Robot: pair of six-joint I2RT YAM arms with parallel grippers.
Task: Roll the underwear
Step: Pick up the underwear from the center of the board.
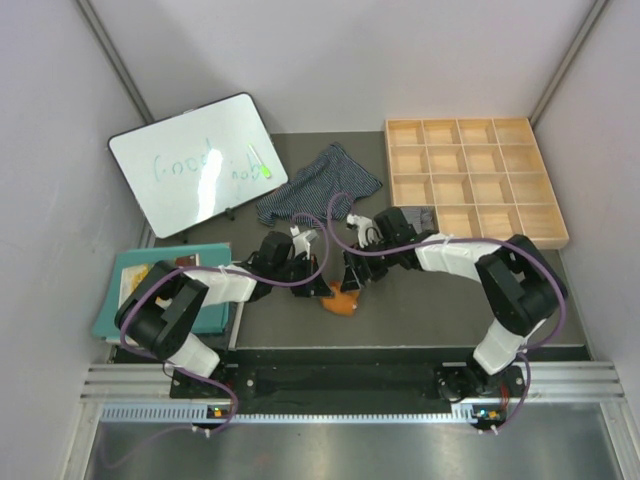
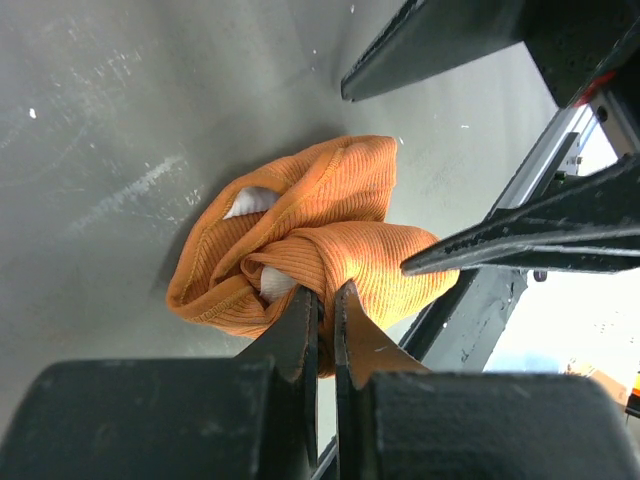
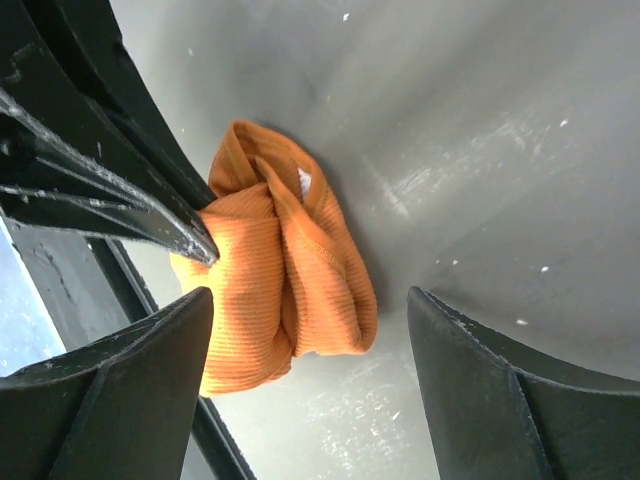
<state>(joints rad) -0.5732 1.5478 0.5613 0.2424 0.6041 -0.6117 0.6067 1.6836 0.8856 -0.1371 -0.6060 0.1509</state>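
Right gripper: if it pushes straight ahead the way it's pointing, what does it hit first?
Probably the rust-orange underwear, bunched straight ahead between the open fingers of the right gripper, with the table just behind it. Exact depth is unclear.

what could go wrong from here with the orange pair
1. The left gripper pinches only one fold of the orange underwear, which is a loose bunch rather than a tight roll; pulling may undo it.
2. The open right gripper straddles the bunch right beside the left fingers; closing could clash with them.
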